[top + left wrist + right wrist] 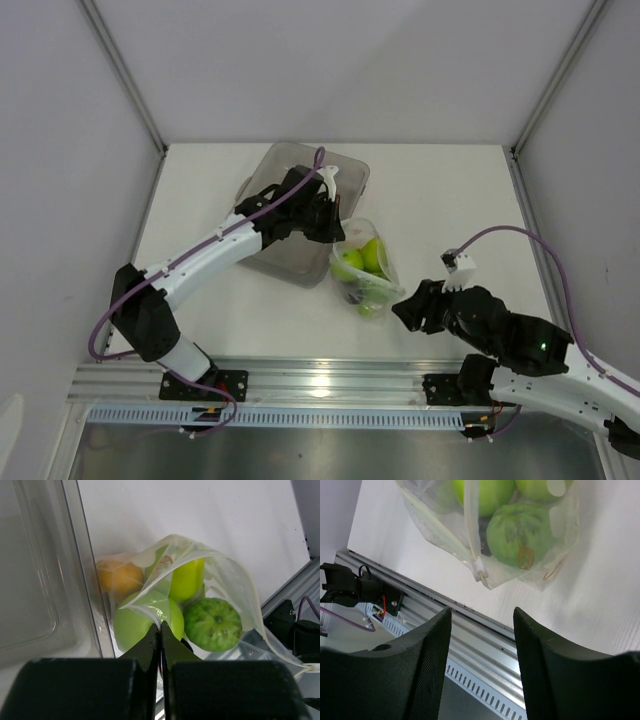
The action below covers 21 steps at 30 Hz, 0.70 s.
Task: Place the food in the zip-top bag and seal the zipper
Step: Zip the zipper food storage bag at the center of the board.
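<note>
Pinching a fold of the bag [220, 575] near its mouth, the left jaws are pressed together with thin film caught between their tips. That grip most likely anchors this end so the crinkly plastic cannot slide or bunch while the mouth is worked shut. It also lifts the film into a tent over the food.

Under that tent sit green fruits [212, 625], packed close and touching. An orange fruit [120, 577] lies on the tray side, inside the film as far as I can tell. Something dark shows low between the green ones, too hidden to name.

The right jaws stand apart with nothing between them, just short of the bag's near corner and not touching it. The zipper [470, 530] runs straight toward them there as a pale strip. They look lined up to take that strip, which would explain why they wait so close.

The bag rests on the desk [200, 510], just beside the tray [40, 580], and the left arm reaches across the tray to get to it. With the visible food loaded, the filling looks done. The mouth appears unsealed, so closing the zipper is the step in hand. Slack film slipping from either grip is the likely risk.
</note>
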Each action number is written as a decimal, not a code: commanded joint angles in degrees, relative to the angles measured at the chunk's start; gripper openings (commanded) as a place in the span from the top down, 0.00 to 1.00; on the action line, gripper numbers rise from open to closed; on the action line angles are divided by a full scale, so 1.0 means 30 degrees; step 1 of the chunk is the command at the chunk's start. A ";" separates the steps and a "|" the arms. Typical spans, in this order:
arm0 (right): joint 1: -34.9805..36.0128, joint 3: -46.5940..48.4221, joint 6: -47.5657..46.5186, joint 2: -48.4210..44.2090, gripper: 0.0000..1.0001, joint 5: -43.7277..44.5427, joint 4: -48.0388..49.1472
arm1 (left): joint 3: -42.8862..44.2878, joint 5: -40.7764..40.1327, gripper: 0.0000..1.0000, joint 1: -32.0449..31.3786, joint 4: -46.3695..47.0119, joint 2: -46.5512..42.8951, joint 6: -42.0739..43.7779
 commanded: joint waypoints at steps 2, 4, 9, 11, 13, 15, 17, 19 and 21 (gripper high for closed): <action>0.0649 -0.1623 -0.0338 -0.0750 0.46 0.0434 0.2622 | -0.0689 -0.0161 1.00 0.0180 0.0907 -0.0396 -0.1139; 0.0913 -0.1945 -0.0367 -0.1013 0.47 0.0959 0.3005 | -0.0572 -0.0190 0.99 0.0209 0.0819 -0.0279 -0.1169; 0.1177 -0.2209 -0.0660 -0.0664 0.45 0.2161 0.3065 | -0.0337 -0.0132 0.99 0.0180 0.0672 -0.0045 -0.1023; 0.1206 -0.2560 -0.0836 -0.0575 0.39 0.2893 0.4112 | -0.0308 -0.0044 0.99 0.0238 0.0760 -0.0016 -0.1022; 0.1352 -0.3437 -0.1387 -0.0575 0.38 0.3479 0.5431 | -0.0308 0.0043 0.99 0.0238 0.0877 0.0014 -0.1051; 0.1382 -0.4343 -0.1917 -0.0576 0.37 0.3949 0.7016 | -0.0191 0.0278 0.99 0.0238 0.0906 0.0073 -0.1110; 0.1411 -0.4612 -0.2622 -0.0341 0.38 0.4622 0.7518 | -0.0220 0.0483 0.99 0.0238 0.0936 0.0102 -0.1081; 0.1382 -0.4700 -0.2972 -0.0253 0.39 0.5091 0.7693 | -0.0162 0.0513 0.99 0.0238 0.0907 0.0073 -0.1052; 0.1382 -0.4846 -0.3471 -0.0427 0.39 0.5268 0.8132 | -0.0190 0.0600 0.99 0.0267 0.0848 0.0044 -0.0993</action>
